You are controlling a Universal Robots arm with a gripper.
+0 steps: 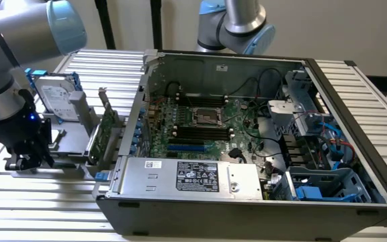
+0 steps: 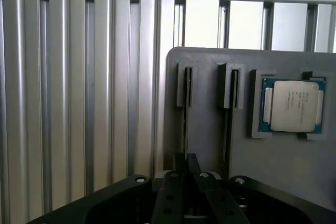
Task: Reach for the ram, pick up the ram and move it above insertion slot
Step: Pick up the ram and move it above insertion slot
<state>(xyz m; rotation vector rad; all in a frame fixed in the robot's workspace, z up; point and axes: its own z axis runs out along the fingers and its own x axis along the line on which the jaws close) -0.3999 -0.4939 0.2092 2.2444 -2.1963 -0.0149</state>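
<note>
Ram [image 2: 185, 129]: seen edge-on, standing in one groove of grey holder [image 2: 210, 145], just beside open computer case [image 1: 180, 212], toward exterior view's left. Gripper [image 2: 186, 160] down over it, clenched on the thin top edge as far as can be judged.

For a clean lift: pull straight up along the groove, no twist, stick kept level until free of the end clips [image 2: 184, 85].

Holder contents: processor chip [image 2: 293, 106] in square pocket; neighbouring groove [image 2: 229, 140] apparently holding another ram stick; hard drive [image 1: 56, 98] and green card [image 1: 106, 128] upright.
</note>
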